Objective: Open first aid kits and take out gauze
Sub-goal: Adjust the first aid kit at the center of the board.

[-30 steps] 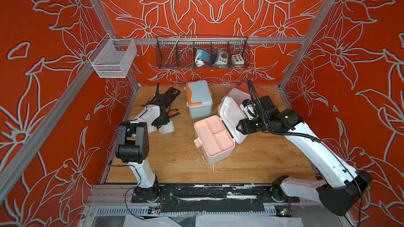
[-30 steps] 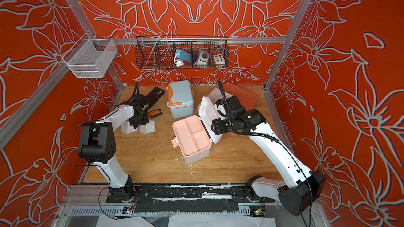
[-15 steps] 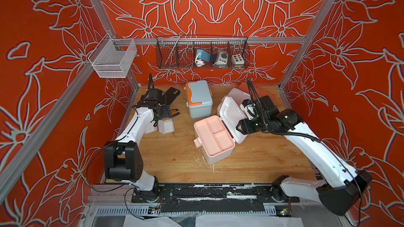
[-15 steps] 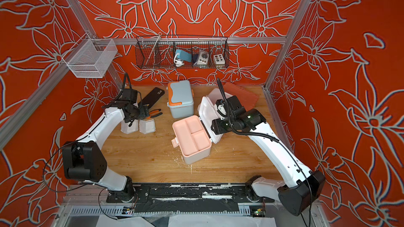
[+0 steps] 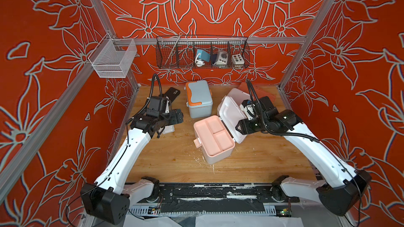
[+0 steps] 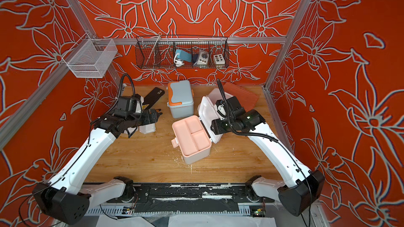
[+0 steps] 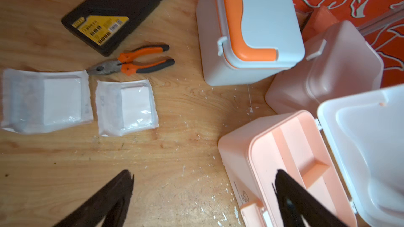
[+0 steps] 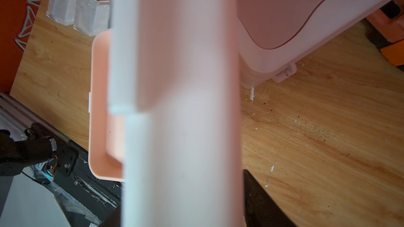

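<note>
1. Ahead of the left gripper [image 7: 203,195], whose black fingers [image 7: 118,193] stand spread wide and empty above the wooden table [image 7: 175,160], two small white square gauze pads in clear wrappers [image 7: 126,108] lie side by side.
2. The right gripper [image 5: 237,127] clamps the raised white lid [image 5: 229,110] of the white plastic first aid kit with peach trim [image 5: 213,137], open between both grippers.
3. Beyond the fingers, the pale blue-grey plastic kit with orange trim [image 5: 200,98] and the dusty pink plastic kit [image 7: 328,68] sit closed.

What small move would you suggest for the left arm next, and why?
Probably swing the left gripper right toward the open white kit. The gripper is open and empty, two gauze packs already lie on the table, the white kit's tray looks empty, but the right gripper still holds that kit's lid.
</note>
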Available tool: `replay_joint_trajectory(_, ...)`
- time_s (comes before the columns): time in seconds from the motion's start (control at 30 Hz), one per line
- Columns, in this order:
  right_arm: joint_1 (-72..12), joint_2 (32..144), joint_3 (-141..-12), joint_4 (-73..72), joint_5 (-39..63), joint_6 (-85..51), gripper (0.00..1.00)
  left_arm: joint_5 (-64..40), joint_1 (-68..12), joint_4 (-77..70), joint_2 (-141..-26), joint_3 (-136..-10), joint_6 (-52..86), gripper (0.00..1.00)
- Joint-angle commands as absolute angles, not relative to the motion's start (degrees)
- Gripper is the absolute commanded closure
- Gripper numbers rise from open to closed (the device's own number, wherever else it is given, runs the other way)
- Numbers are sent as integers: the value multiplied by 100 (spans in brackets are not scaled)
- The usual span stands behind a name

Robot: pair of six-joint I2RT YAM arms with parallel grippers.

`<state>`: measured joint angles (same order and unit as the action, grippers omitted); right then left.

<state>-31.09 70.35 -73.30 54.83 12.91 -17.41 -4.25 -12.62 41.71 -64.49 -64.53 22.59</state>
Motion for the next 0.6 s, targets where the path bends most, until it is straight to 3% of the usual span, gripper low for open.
replay_joint_trajectory(0.0, -3086, 7015, -7172, 5422, 1365, -1819, 35, -1030, -1377, 4023, -6154, -6063, 2556, 3)
replay_joint_trajectory(0.57, -3093, 6989, -6926, 5053, 1837, -2008, 33, -2323, -1679, 2374, -6161, -4852, 3324, 3)
